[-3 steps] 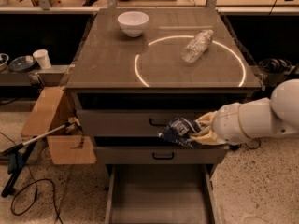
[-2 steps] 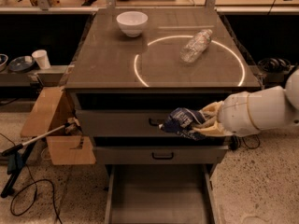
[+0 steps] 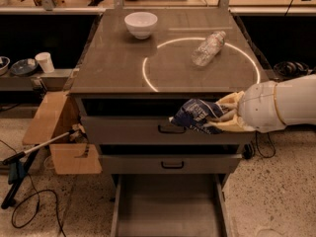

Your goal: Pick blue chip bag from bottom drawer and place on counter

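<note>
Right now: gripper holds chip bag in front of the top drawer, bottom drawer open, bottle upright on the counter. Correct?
Not quite. Camera view shows the bottle lying on its side on the counter. Rest holds: gripper holds chip bag in front of the top drawer, bottom drawer open.

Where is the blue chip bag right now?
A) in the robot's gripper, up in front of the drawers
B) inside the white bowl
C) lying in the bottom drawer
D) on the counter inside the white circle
A: the gripper holds the blue chip bag in the air in front of the top drawer, below the edge of the counter.
</note>
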`<state>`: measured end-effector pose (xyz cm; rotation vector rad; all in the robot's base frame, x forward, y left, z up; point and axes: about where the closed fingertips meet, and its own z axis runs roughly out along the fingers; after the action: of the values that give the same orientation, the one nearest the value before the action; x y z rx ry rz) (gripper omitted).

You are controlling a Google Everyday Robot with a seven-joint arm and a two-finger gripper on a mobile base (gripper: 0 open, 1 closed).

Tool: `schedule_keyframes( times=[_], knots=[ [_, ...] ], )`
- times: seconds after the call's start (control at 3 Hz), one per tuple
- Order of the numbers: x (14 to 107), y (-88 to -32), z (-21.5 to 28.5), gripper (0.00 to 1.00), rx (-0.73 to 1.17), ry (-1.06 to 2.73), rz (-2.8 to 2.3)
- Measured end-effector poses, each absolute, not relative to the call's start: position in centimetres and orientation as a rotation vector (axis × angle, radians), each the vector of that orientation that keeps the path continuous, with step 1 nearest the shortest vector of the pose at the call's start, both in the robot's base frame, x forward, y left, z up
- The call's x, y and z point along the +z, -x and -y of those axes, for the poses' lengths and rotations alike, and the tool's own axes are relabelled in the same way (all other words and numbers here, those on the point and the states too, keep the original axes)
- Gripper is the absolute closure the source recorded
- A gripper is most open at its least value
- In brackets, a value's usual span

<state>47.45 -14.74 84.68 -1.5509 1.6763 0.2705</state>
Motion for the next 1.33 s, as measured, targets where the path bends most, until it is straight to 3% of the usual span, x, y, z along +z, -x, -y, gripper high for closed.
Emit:
schedule_keyframes(
  times=[1.33],
  knots=[
    [89.7, -53.1, 13.9, 1.00, 0.104, 1.580, -1.549]
  ],
)
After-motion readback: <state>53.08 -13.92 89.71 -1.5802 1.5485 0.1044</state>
